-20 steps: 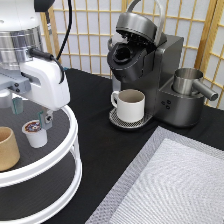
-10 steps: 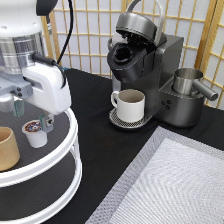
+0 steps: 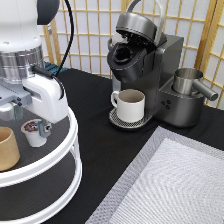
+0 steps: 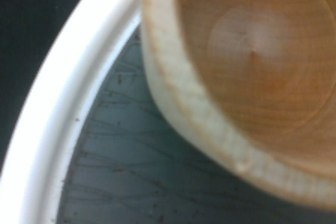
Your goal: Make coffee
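Note:
The coffee pod [image 3: 33,134], small and white with a brown-and-red foil top, stands on the top tier of a round white two-tier stand [image 3: 60,160] at the exterior view's left. My gripper [image 3: 31,121] hangs just above the pod, open, with one fingertip [image 3: 44,129] beside it and the other behind it. The white handled mug [image 3: 131,105] sits on the drip tray of the dark coffee machine [image 3: 150,65], whose lid is up. The wrist view shows only the tan cup [image 4: 247,75] and the stand's white rim [image 4: 52,125] from close by.
A tan handleless cup [image 3: 7,149] stands on the top tier to the left of the pod. A steel pitcher [image 3: 189,82] sits on the machine's right side. A grey mat [image 3: 175,185] covers the table's lower right. A slatted screen [image 3: 90,35] stands behind.
My gripper has come down and a little to the right, so its fingers now reach the pod's level. The cup and mug have not moved.

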Controlling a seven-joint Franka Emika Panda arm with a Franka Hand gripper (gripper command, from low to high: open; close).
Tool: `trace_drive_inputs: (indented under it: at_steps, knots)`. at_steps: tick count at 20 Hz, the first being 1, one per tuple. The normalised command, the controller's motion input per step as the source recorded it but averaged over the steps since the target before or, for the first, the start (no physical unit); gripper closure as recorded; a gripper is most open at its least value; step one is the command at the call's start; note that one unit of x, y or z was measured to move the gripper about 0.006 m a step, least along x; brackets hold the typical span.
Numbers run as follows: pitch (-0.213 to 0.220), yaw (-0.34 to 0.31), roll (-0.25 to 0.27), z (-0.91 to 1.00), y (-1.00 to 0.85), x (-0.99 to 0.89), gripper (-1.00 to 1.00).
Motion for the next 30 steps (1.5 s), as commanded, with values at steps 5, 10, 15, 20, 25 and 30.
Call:
trace_drive_inputs:
  at_steps: [5, 10, 15, 20, 25, 30]
  knots:
    - [-0.085, 0.01, 0.0, 0.0, 0.0, -0.02, 1.0]
    - [-0.108, 0.007, 0.0, -0.02, 0.0, 0.0, 1.0]
    - [-0.144, 0.021, 0.0, -0.05, 0.0, 0.0, 1.0]
    - [-0.145, 0.035, 0.008, 0.19, 0.02, -0.04, 1.0]
    - [0.004, 0.09, 0.077, 0.78, 0.42, -0.02, 1.0]
    - [0.147, 0.139, 0.171, 0.66, 0.5, 0.04, 1.0]
